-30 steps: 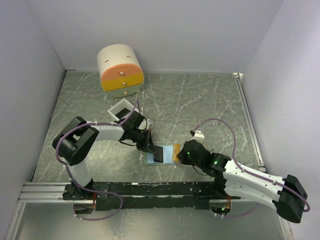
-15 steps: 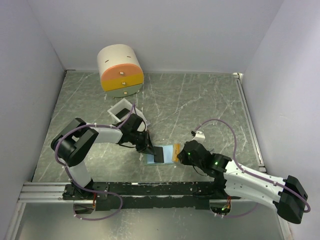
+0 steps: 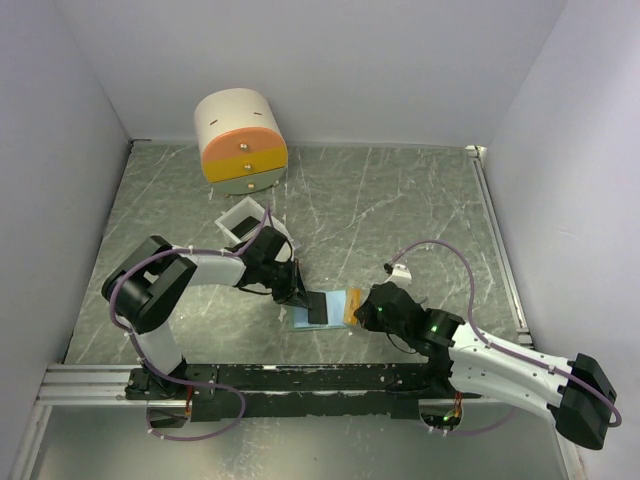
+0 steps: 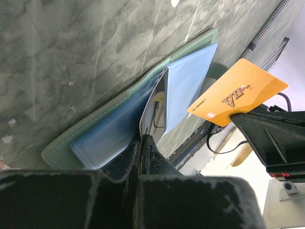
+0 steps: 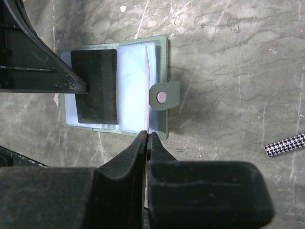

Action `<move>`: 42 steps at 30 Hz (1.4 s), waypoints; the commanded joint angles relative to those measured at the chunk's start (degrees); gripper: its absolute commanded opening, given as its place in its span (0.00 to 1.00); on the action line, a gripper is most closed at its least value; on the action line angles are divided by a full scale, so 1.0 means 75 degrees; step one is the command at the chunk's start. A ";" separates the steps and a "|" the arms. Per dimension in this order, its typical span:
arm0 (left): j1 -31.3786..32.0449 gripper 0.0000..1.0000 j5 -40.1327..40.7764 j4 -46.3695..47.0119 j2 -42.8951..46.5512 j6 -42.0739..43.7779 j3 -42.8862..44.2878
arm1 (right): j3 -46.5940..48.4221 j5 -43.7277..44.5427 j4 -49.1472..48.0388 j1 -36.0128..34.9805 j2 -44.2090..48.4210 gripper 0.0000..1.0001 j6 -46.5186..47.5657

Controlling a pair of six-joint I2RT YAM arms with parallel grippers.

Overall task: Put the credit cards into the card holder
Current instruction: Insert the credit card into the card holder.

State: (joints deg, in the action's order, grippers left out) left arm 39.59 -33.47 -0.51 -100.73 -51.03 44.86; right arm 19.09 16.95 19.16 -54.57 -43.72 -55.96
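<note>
The card holder (image 3: 338, 299) lies open on the table, pale blue inside, with a dark card (image 3: 317, 308) in its left half. My left gripper (image 3: 302, 298) is shut on a thin leaf of the holder (image 4: 119, 129) and lifts it at the left edge. My right gripper (image 3: 357, 312) is shut on the orange-yellow card (image 4: 238, 93), held on edge over the holder's right half. In the right wrist view this card (image 5: 147, 86) shows edge-on between the dark card (image 5: 94, 86) and the clasp (image 5: 163, 97). Whether its far edge is inside a sleeve is hidden.
A big cream cylinder with orange and yellow drawers (image 3: 240, 140) stands at the back left. A white open box (image 3: 243, 222) sits just behind the left arm. A checkered strip (image 5: 285, 144) lies right of the holder. Walls close in on the left, back and right.
The right gripper has held still with the orange card. The left gripper and the holder have stayed put.
</note>
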 commanded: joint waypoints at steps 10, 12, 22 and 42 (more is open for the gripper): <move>0.0049 0.07 -0.0115 0.0925 -0.0228 -0.0501 -0.0388 | -0.0146 0.0004 -0.0028 -0.0019 0.0055 0.00 -0.0085; 0.0069 0.07 -0.0117 0.1007 -0.0303 -0.0517 -0.0397 | -0.0151 -0.0016 -0.0074 -0.0022 0.0010 0.00 -0.0076; 0.0077 0.07 -0.0182 0.0853 -0.0538 0.0038 -0.0244 | 0.0027 0.0209 0.0199 -0.0014 0.0091 0.00 0.0044; 0.0202 0.07 -0.0571 -0.0309 -0.1010 0.1007 0.0541 | 0.0541 0.0705 0.0720 -0.0020 -0.0534 0.00 0.0205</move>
State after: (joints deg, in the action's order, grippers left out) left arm 39.75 -39.46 2.33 -105.95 -46.28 48.01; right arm 22.52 21.34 23.53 -54.57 -46.87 -54.78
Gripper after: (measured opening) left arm 0.068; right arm 0.007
